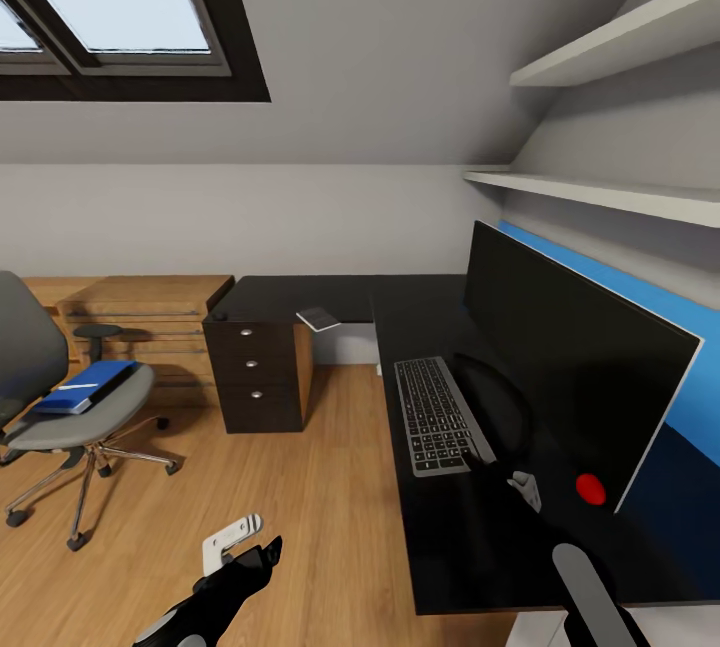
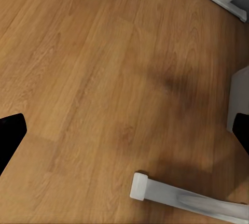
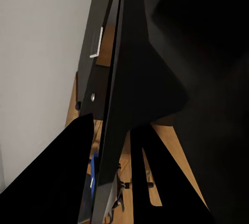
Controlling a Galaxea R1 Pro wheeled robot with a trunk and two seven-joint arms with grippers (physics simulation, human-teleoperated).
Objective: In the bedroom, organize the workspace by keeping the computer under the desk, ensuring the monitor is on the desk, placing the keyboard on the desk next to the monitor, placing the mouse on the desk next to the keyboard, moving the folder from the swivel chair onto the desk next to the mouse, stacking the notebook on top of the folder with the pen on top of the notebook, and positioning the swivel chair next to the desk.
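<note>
Blue and flat, the folder (image 1: 83,387) lay on the swivel chair (image 1: 90,417) seat, seemingly light, stiff and slippery, best pinched at an overhanging edge; left gripper (image 1: 240,549) jaws stood wide, right gripper's unclear.

Worktop (image 1: 440,527): black, L-shaped, blue back panel along the wall side.
On worktop: monitor (image 1: 570,357) upright; keyboard (image 1: 437,415) just beside its screen face; red object (image 1: 591,489) near the monitor's foot; small grey flat item (image 1: 319,318) at the far corner.
Floor (image 1: 310,507): wood planks; carries swivel chair (image 1: 60,407).
Chair seat: blue folder (image 1: 85,387) lying flat.
</note>
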